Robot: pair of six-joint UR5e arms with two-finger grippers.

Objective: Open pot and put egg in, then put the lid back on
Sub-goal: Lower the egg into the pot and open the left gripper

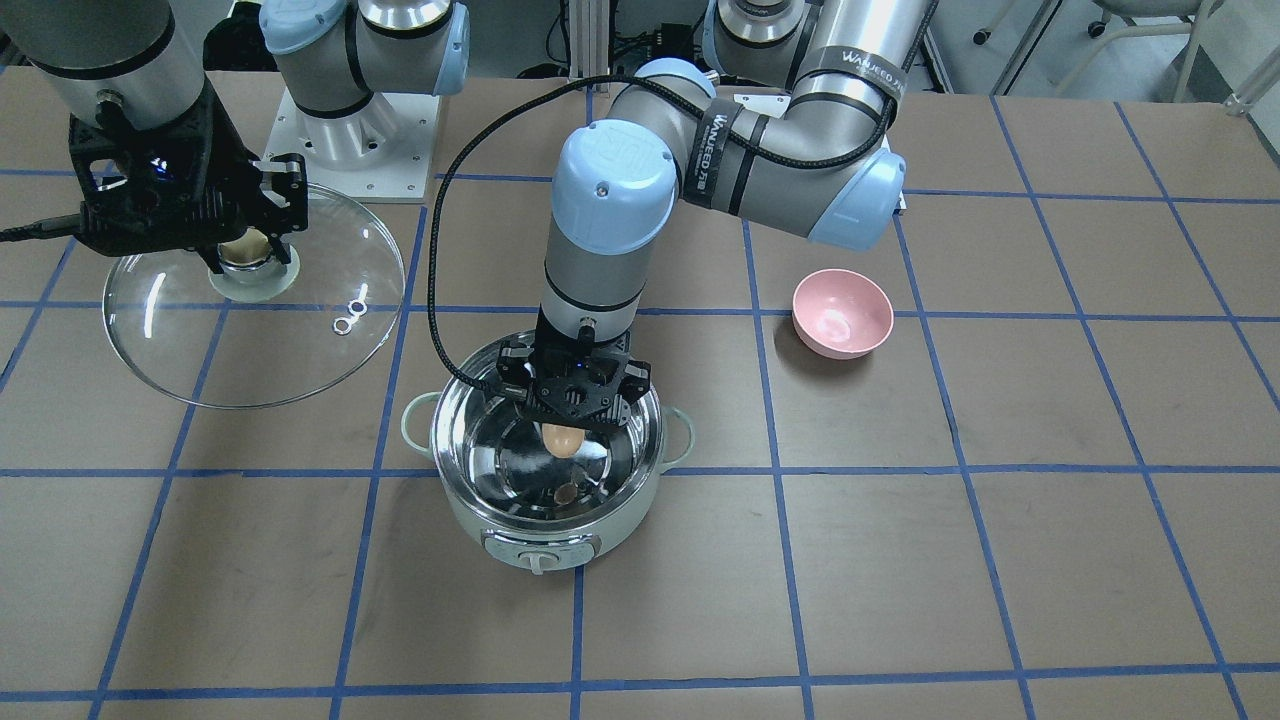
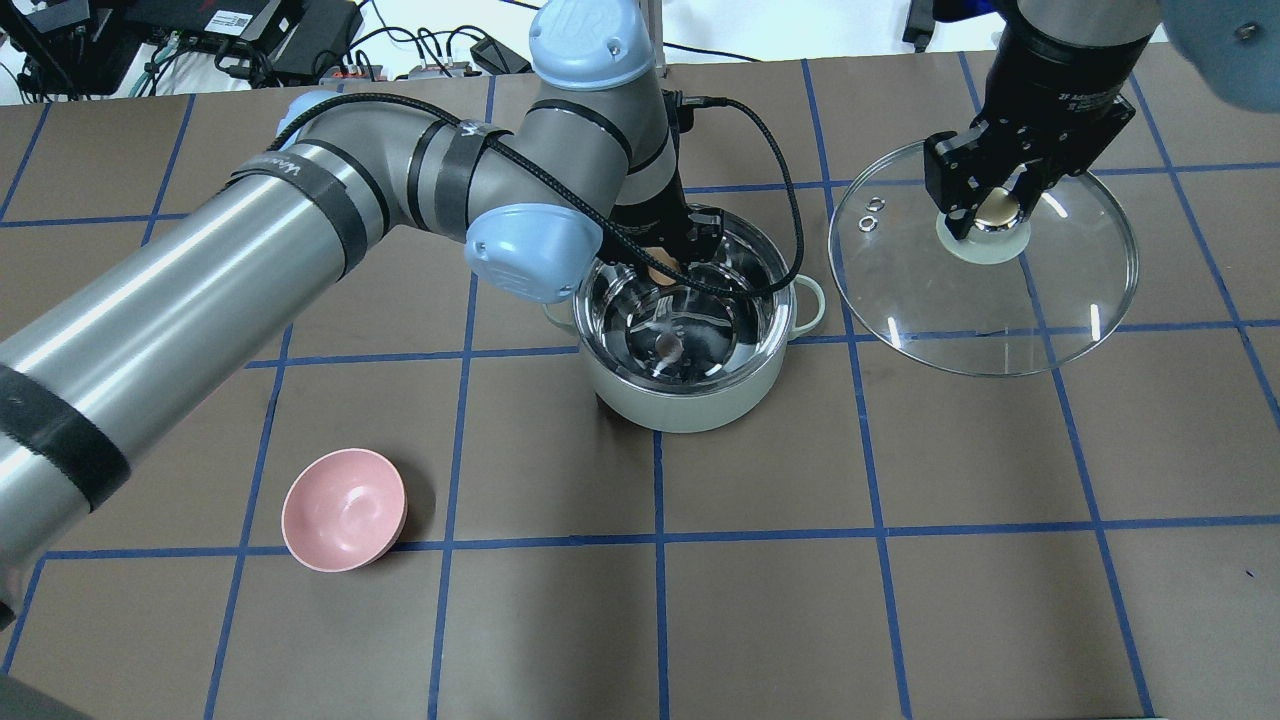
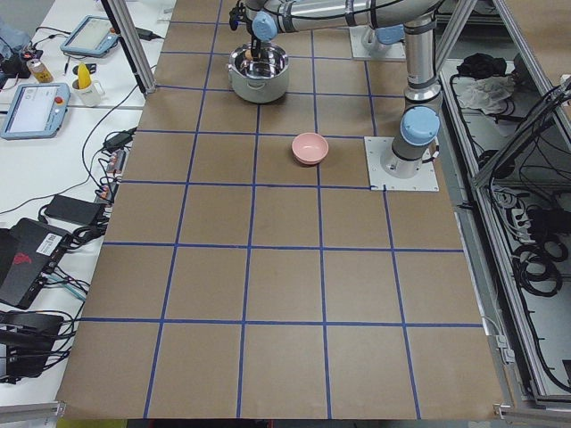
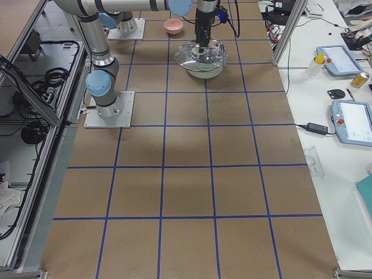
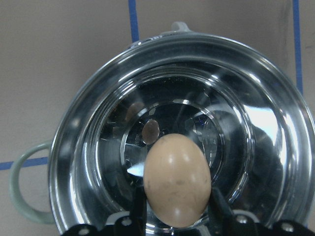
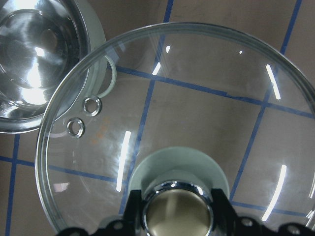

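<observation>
- Left wrist-mounted view: the left tool (image 5: 177, 210) is closed partway on the egg (image 5: 177, 179), with one finger on each flank. It holds nothing else.
- The egg hangs within the rim of the open pot (image 5: 78, 147), above the steel floor and clear of it.
- The egg's long axis runs up and down this frame, crosswise to the fingers' closing line. The narrower end appears to be uppermost, but only marginally.
- The right tool (image 2: 993, 212) is clamped on the knob of the lid (image 2: 1000, 310). The lid is held about level, beside the pot on the robot's right. Its edge is well clear of the surface (image 2: 700, 600).
- Risk: if released at this height, the egg would fall onto bare steel and could crack or roll.
- Risk: a two-point pinch on a smooth shell could slip, or crush the shell if tightened.
- Risk: if the lid is brought back before the left arm clears the pot, it would strike the arm.
</observation>
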